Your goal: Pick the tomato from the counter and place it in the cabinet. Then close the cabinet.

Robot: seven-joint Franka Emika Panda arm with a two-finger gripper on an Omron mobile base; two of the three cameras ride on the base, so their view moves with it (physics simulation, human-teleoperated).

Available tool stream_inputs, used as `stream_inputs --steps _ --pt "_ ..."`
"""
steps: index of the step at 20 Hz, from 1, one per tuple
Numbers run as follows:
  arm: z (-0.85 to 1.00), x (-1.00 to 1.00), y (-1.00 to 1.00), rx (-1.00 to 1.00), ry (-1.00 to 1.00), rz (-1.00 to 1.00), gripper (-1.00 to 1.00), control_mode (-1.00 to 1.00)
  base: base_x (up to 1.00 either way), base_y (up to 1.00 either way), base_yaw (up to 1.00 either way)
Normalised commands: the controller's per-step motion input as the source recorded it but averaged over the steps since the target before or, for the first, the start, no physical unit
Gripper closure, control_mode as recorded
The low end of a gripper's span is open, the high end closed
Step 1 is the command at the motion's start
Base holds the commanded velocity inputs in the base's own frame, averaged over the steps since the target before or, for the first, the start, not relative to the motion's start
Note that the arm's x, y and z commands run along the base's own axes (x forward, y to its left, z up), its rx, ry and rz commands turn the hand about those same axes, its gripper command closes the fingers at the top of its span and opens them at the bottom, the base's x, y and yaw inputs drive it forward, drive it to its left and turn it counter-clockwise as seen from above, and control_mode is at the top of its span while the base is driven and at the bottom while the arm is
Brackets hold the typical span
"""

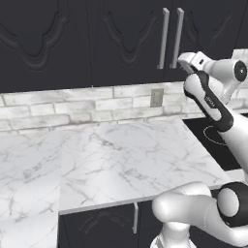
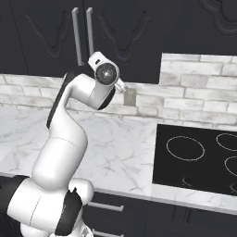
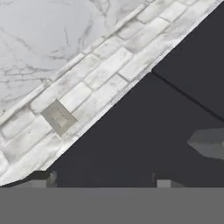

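The white robot arm with dark joints reaches up and forward so that its hand sits high against the tall matte-black wall cabinet (image 1: 131, 43) with carved doors, just right of and below the two long vertical silver bar handles (image 1: 165, 38). In the left base view the two-finger gripper (image 1: 186, 60) end of the hand lies close beside those handles, but the fingers are too small and hidden to read; whether they stand apart or together cannot be told. In the hand view the two dark finger tips (image 3: 39, 177) rise at the bottom edge over the dark underside of the cabinet, nothing visible between them.

Below the cabinet runs a pale brick backsplash (image 1: 72, 104) with a small grey wall outlet (image 1: 156, 97). The broad white marble counter (image 1: 111, 164) with thin grey veining spreads beneath it. Right of the counter lies a black glass cooktop (image 2: 194, 159) with ring marks. Both cabinet doors appear closed. The tomato cannot be made out anywhere.
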Motion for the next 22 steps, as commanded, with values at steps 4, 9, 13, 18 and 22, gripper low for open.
stream_inputs --steps 4,9,13,18,22 --pt "-0.39 -0.99 0.31 -0.18 -0.19 -0.12 -1.00 -1.00 0.00 0.00 0.00" --pt "-0.24 -1.00 0.21 -0.11 -0.05 -0.08 -1.00 -1.00 0.00 0.00 0.00" --pt "-0.03 -1.00 0.28 -0.13 0.00 -0.10 -1.00 -1.00 0.00 0.00 0.00" --pt "0.00 -0.47 0.64 -0.25 0.13 -0.13 -1.00 -1.00 0.00 0.00 0.00" --pt "0.02 -0.68 0.57 -0.27 0.24 -0.09 -1.00 -1.00 0.00 0.00 0.00"
